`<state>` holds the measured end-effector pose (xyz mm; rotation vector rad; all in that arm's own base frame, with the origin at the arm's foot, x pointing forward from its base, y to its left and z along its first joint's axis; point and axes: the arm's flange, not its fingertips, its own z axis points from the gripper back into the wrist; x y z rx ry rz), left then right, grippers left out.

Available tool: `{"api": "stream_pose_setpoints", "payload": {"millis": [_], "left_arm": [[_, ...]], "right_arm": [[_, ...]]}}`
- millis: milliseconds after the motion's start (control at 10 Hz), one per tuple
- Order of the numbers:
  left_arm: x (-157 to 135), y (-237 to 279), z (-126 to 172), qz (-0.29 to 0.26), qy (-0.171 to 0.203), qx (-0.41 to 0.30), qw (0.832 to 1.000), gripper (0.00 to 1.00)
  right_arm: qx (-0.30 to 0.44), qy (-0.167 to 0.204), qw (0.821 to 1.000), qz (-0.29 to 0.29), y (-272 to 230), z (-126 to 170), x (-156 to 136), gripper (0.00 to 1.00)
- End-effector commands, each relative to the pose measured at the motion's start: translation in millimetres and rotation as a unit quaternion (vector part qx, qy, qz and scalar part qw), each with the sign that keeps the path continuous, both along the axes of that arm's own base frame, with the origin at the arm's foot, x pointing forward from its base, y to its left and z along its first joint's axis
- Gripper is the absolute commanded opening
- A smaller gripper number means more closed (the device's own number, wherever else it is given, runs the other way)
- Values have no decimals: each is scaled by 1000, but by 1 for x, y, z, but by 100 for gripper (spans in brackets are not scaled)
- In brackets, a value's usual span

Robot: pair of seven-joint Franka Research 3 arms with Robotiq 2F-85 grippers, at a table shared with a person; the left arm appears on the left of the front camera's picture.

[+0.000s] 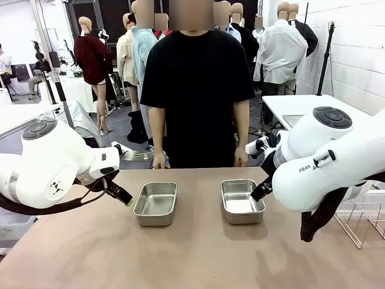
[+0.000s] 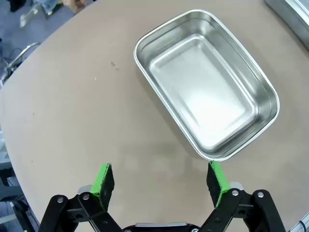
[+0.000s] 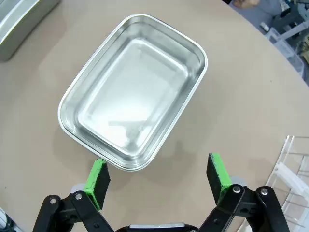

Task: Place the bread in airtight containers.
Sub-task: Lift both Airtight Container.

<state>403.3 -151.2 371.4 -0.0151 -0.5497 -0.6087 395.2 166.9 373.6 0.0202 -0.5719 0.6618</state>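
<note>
Jaws of left end effector [image 2: 161, 176] spread fully wide, green pads [image 2: 103, 180] bare, nothing gripped. Hovering low over counter [image 2: 72, 106], left tin [image 2: 207, 87] just ahead at 1 o'clock in wrist view, its near corner close beside one pad, contact not possible to tell. Right end effector [image 3: 157, 176] likewise spread wide and holding nothing, right tin [image 3: 133, 92] just ahead at 11 o'clock. From front: tins side by side mid-counter, apart from each other, left tin at 3 o'clock of left end effector, right tin at 9 o'clock of right end effector. Both tins empty, no lids on. Person [image 1: 192, 90] standing at 12 o'clock, far side of counter. Step in hand, by judgement: very start, nothing loaded yet. Next move: hold still with both jaws open, no bread in view yet.
</note>
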Motion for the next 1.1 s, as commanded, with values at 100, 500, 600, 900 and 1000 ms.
{"api": "stream_pose_setpoints", "payload": {"millis": [100,500,600,900,1000], "left_arm": [[0,0,0,0,0,0,1000,100],[0,0,0,0,0,0,1000,100],[0,0,0,0,0,0,1000,100],[0,0,0,0,0,0,1000,100],[0,0,0,0,0,0,1000,100]], "right_arm": [[0,0,1000,0,0,0,0,100],[0,0,1000,0,0,0,0,100],[0,0,1000,0,0,0,0,100],[0,0,1000,0,0,0,0,100],[0,0,1000,0,0,0,0,100]]}}
